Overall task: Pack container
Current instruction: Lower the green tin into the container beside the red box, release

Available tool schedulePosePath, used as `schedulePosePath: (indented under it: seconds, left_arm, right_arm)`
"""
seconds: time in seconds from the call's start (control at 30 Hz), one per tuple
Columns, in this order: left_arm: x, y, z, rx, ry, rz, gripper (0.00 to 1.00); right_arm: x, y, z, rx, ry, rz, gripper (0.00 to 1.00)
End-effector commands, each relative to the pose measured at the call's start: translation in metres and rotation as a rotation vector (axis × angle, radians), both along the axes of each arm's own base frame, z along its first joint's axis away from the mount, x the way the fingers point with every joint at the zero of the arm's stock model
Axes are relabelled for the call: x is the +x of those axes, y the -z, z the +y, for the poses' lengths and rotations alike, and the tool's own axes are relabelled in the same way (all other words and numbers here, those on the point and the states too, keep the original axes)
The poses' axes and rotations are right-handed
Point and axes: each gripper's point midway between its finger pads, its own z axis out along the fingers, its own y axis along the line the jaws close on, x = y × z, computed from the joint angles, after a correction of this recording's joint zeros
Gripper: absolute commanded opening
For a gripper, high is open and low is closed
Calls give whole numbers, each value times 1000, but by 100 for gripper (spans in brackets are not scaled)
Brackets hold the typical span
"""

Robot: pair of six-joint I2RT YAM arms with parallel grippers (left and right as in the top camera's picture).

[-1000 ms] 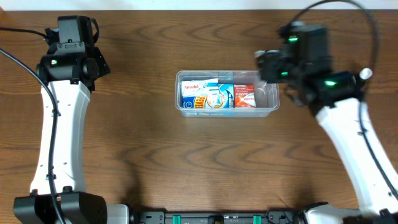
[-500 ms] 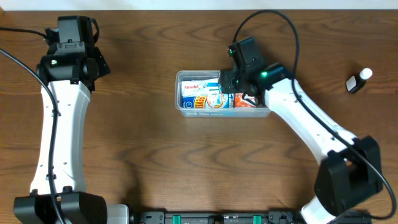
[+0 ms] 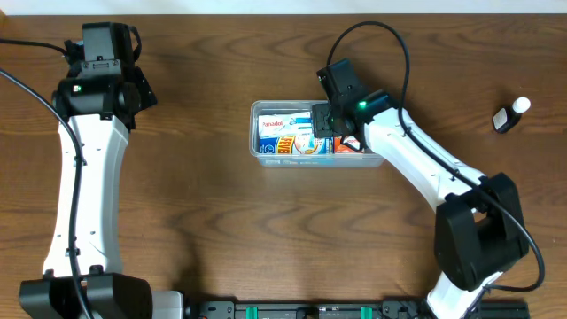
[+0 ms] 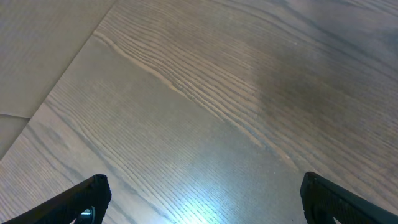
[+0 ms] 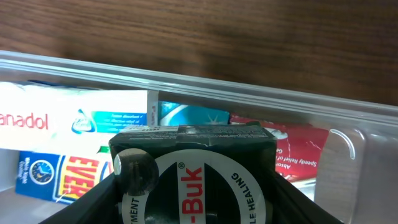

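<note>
The clear plastic container (image 3: 266,161) sits mid-table and holds several small boxes. My right gripper (image 3: 324,119) hangs over its middle, shut on a dark box with a white round label reading "-Buk" (image 5: 199,162). In the right wrist view the gripper (image 5: 194,205) grips the box on both sides, over the small boxes inside the container. My left gripper (image 3: 106,40) is at the far left of the table, open and empty (image 4: 205,202) over bare wood.
Inside the container lie a white Panadol box (image 3: 273,124), a blue and yellow box (image 3: 283,146), a teal box (image 5: 193,115) and a red box (image 3: 350,143). A small black bottle with a white cap (image 3: 509,115) lies at the far right.
My right arm has swung left from the container's right end to over its middle, carrying the dark box. The left arm has not moved.
</note>
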Motion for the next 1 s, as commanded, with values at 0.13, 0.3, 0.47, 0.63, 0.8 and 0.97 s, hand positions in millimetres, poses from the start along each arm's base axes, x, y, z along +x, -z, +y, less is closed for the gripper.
schedulePosePath:
  seconds: [0.13, 0.3, 0.47, 0.63, 0.8, 0.97]
  left_arm:
    - [-1, -6, 5, 21, -14, -8, 98]
    - [-1, -5, 5, 21, -14, -8, 98]
    - [-1, -6, 5, 21, -14, -8, 98]
    - [-1, -5, 5, 21, -14, -8, 98]
    - [-1, -5, 5, 21, -14, -8, 98]
    - [-1, -6, 5, 21, -14, -9, 98]
  right_arm:
    - [1, 11, -1, -21, 43, 10, 46]
    - [1, 11, -1, -15, 49, 11, 48]
    - [0, 11, 0, -8, 56, 14, 51]
    - [-1, 11, 4, 15, 51, 21, 53]
    - [0, 10, 4, 20, 54, 21, 53]
    - [1, 10, 5, 22, 53, 17, 53]
